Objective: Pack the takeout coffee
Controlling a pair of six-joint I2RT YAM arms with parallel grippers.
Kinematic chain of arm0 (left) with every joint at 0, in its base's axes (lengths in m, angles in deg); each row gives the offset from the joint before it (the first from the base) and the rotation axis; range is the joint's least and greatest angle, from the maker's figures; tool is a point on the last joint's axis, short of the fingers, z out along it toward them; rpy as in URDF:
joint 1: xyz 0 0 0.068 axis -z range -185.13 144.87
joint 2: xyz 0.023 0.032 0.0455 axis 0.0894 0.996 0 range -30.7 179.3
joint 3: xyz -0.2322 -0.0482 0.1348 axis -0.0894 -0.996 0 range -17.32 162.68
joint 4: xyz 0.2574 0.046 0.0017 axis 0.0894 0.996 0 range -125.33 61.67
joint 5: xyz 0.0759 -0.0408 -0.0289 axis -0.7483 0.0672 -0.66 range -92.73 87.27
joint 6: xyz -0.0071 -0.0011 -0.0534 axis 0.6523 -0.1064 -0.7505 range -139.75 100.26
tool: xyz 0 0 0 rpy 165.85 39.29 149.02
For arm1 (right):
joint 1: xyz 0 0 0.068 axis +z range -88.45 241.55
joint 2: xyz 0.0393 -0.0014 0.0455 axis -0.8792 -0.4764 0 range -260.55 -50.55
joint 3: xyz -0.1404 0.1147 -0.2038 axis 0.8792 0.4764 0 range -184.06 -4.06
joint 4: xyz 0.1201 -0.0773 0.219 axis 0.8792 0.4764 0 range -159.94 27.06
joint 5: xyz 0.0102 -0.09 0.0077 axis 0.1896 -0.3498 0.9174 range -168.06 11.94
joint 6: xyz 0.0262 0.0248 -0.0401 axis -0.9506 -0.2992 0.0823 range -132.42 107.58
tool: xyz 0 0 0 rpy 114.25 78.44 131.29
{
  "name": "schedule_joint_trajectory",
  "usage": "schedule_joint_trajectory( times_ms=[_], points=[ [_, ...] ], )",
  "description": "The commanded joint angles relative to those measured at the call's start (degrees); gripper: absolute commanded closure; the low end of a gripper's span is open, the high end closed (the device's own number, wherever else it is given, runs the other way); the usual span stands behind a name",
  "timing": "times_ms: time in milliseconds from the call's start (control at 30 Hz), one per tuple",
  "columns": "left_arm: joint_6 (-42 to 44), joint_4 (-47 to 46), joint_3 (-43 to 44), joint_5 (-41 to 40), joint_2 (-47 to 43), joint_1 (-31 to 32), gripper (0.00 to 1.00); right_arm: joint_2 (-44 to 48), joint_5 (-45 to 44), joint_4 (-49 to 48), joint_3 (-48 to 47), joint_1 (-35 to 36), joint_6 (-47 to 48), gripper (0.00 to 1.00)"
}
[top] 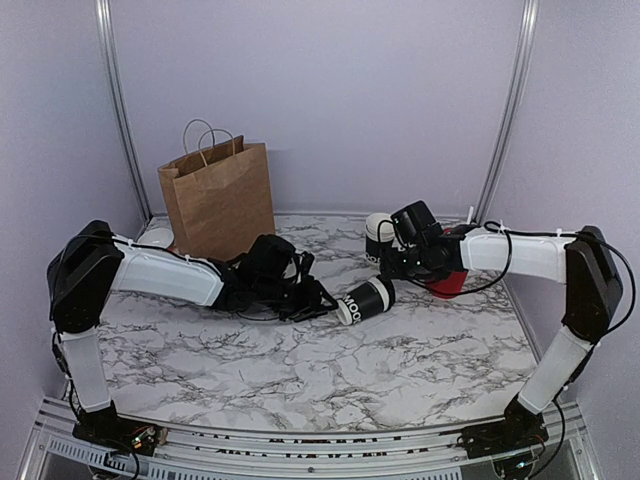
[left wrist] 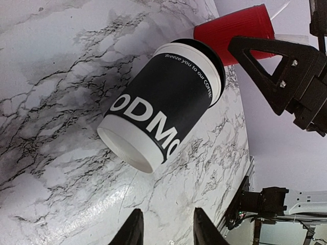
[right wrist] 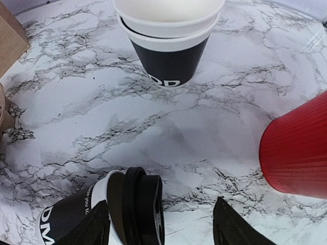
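Two arms over a marble table (top: 300, 390), seen from above and from each wrist. The takeout coffee cup (left wrist: 163, 107), black with white lettering, lies on its side on the table near the middle, between the two claws, with its white base turned toward the left arm and its black lid (right wrist: 143, 204) at the end facing the right arm. The left gripper (left wrist: 166, 217) is open: its two fingers stand apart with bare table between them, and the cup's base lies just ahead of their tips, not between them. The right gripper (right wrist: 162, 206) is also open, fingers spread wide; the lidded end of the cup sits in the gap close against one finger, well apart from the other, so nothing is clamped. A nested stack of cups (right wrist: 168, 46) stands upright behind, and a red cup (right wrist: 299, 153) stands beside the right claw. A brown paper bag (top: 218, 200) with handles stands upright at the far left of the table, well apart from the coffee cup.
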Motion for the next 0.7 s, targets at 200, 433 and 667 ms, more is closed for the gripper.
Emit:
schedule_joint_trajectory(
  times_ms=[200,433,667],
  points=[
    [1.0,1.5,2.8,0.4,2.7,0.7,0.66,0.0,1.2,0.9,2.7,1.2,0.0,0.36],
    [1.0,1.7,3.3,0.4,3.3,0.7,0.66,-1.0,1.4,1.4,2.7,1.2,-0.1,0.42],
    [1.0,1.6,3.7,0.6,4.3,0.7,0.66,-2.1,2.2,-0.1,3.7,1.8,-0.2,0.53]
  ],
)
